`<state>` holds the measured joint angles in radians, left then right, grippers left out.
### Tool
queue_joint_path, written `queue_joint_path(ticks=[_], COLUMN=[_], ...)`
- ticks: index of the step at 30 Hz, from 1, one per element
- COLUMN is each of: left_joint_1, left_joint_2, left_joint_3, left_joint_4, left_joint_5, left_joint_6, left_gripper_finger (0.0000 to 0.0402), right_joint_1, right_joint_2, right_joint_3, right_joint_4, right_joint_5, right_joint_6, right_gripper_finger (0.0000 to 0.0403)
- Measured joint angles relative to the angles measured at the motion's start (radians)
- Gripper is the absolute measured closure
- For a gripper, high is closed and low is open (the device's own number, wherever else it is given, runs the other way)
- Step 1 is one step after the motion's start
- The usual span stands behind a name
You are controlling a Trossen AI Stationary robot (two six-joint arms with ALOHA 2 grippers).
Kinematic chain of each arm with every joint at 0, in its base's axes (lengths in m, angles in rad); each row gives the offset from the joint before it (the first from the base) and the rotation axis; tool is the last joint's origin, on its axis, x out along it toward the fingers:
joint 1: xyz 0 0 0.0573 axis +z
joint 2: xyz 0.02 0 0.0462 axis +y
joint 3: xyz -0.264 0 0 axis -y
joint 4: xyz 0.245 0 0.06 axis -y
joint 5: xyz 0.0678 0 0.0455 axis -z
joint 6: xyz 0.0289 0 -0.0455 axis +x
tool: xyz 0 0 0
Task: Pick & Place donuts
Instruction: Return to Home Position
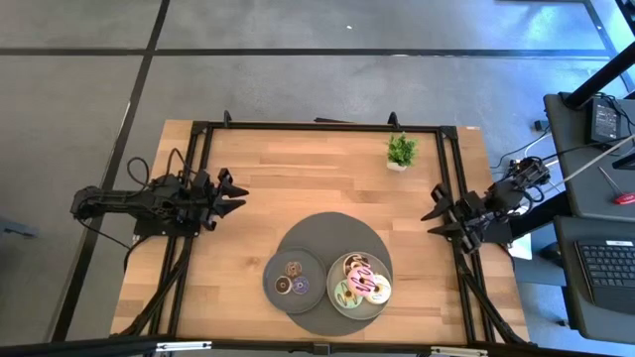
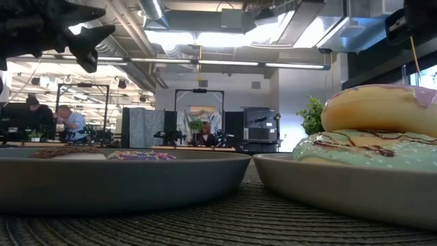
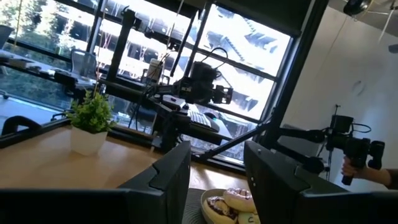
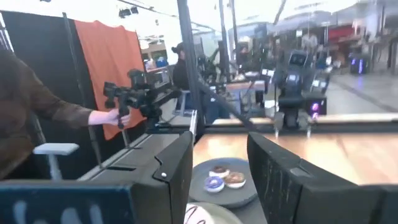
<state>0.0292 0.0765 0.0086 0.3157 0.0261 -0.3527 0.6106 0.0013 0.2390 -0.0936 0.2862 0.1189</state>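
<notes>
Several larger iced donuts, pink, cream, green and brown, lie piled on the right grey plate; in the low view they show as a pink donut on a green one. Three mini donuts lie on the left grey plate. My left gripper is open and empty above the table's left side. My right gripper is open and empty above the table's right side. Both are well clear of the donuts.
Both plates rest on a round dark woven mat at the table's near middle. A small potted plant stands at the far right. Black frame rails run around the table. A person's hand with a camera rig shows beyond the table.
</notes>
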Motion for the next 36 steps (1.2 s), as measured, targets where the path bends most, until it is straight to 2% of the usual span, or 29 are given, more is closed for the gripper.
queue_joint_path(ticks=[3,6,10,15,19,26,33,36], left_joint_1=[0.0,0.0,0.0,0.0,0.0,0.0,0.0,0.0], left_joint_2=[0.0,0.0,0.0,0.0,0.0,0.0,0.0,0.001], left_joint_3=[0.0,0.0,0.0,0.0,0.0,0.0,0.0,0.0], left_joint_4=[-0.01,-0.013,-0.013,-0.007,-0.006,-0.006,-0.006,-0.006], left_joint_5=[-0.001,-0.002,-0.01,-0.008,-0.008,-0.008,-0.008,-0.008], left_joint_6=[0.0,0.0,0.0,-0.001,-0.001,-0.001,-0.001,-0.001], left_gripper_finger=[0.0258,0.0258,0.0256,0.0258,0.0256,0.0257,0.0258,0.0258], right_joint_1=[-0.002,-0.013,-0.042,-0.097,-0.164,-0.331,-0.52,-0.574], right_joint_2=[0.0,0.004,0.008,0.0,0.0,0.0,0.0,0.0], right_joint_3=[0.0,-0.007,-0.12,-0.233,-0.231,-0.231,-0.23,-0.23], right_joint_4=[0.035,0.04,0.222,0.334,0.306,0.293,0.132,0.13], right_joint_5=[0.006,-0.029,-0.035,-0.165,-0.183,-0.183,-0.183,-0.198], right_joint_6=[-0.046,-0.007,-0.013,0.012,0.024,-0.045,-0.071,-0.1], right_gripper_finger=[0.0249,0.0249,0.0249,0.0249,0.0249,0.0249,0.0249,0.0249])
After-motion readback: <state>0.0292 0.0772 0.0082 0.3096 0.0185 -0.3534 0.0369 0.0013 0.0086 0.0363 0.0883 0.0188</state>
